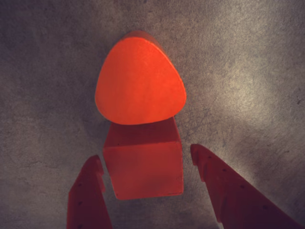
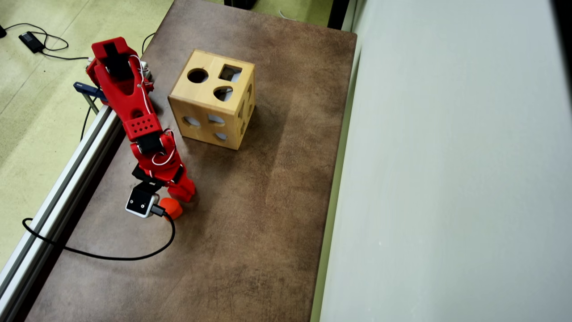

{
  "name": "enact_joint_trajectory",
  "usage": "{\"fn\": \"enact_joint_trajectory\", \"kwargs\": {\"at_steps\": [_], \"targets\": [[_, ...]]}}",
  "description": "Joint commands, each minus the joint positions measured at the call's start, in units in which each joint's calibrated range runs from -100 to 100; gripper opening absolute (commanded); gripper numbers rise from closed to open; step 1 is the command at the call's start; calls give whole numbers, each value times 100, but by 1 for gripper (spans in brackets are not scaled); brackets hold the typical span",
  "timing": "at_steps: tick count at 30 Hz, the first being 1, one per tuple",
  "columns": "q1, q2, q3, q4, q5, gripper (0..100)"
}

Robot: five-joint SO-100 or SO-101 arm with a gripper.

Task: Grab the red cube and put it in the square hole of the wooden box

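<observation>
Brown desk (image 2: 268, 201), with the box (image 2: 212, 100) sitting close beside the arm (image 2: 134, 112) — square hole (image 2: 230, 73) on its top face. Fingers (image 1: 147, 167) are spread apart around the cube (image 1: 143, 169), not touching — it's flat on the desk, right against an orange rounded block (image 1: 139, 81).

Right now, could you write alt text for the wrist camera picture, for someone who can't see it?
Two red gripper fingers, spread apart, straddle the small red cube on a grey-brown table, with visible gaps on both sides. Just beyond the cube, right against it, sits a brighter orange-red rounded block.
</observation>
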Motion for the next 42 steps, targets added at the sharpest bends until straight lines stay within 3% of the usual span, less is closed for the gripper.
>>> {"fn": "enact_joint_trajectory", "kwargs": {"at_steps": [1,38,42], "targets": [[-51,53,-255,-74,34,29],[-155,121,-399,-66,34,29],[-155,121,-390,-66,34,23]]}}
